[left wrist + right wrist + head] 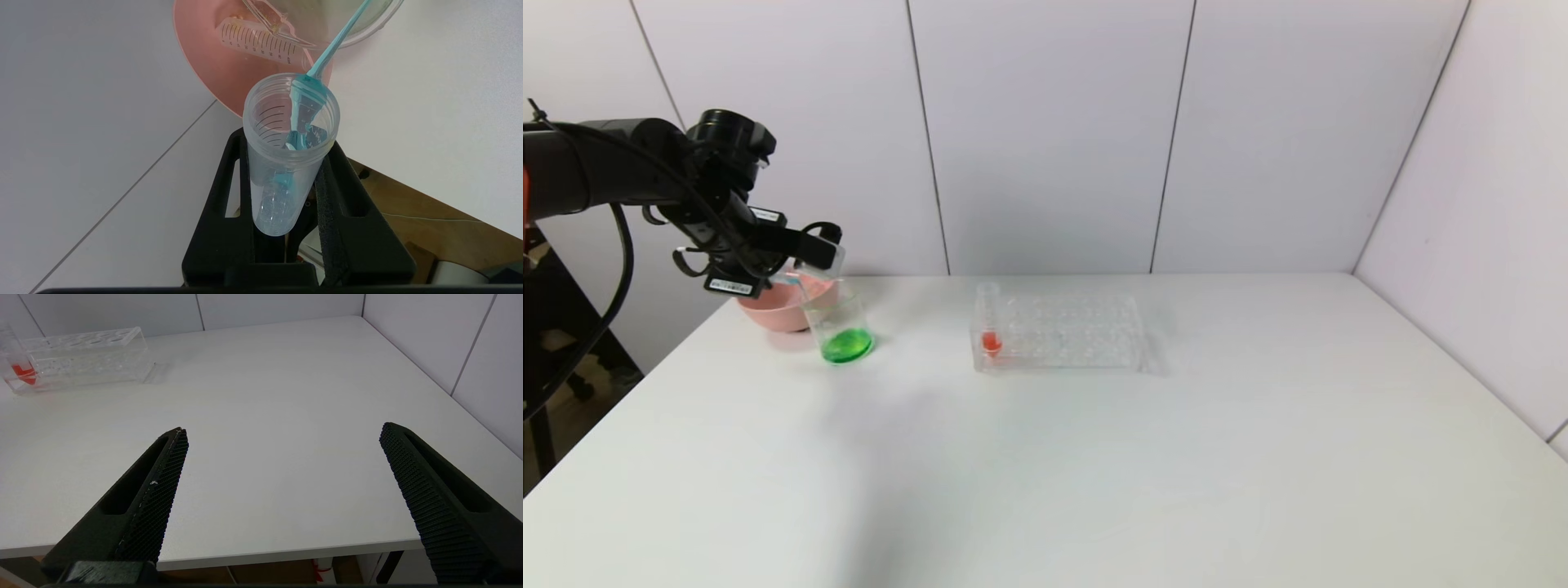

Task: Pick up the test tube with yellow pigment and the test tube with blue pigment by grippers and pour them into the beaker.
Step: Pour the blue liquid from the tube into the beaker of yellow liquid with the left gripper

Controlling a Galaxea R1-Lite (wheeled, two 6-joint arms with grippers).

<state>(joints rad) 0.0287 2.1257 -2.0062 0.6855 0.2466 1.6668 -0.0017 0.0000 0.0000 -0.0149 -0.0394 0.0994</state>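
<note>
Left tool [286, 192] clamps a clear tube [288, 155] streaked with blue, tilted with its mouth over the beaker [839, 322] at the table's [1094, 457] far left. Beaker holds green liquid and touches the pink bowl [768, 310] behind it. Right tool [282, 465] hangs wide apart at the near edge; rack [1062, 331] with a red tube [989, 327] stands mid-table.

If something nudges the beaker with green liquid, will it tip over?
Probably slides, not tips: the beaker sits flat-based with its shallow green liquid low. Its clear walls look like glass, so likely slippery and breakable.
</note>
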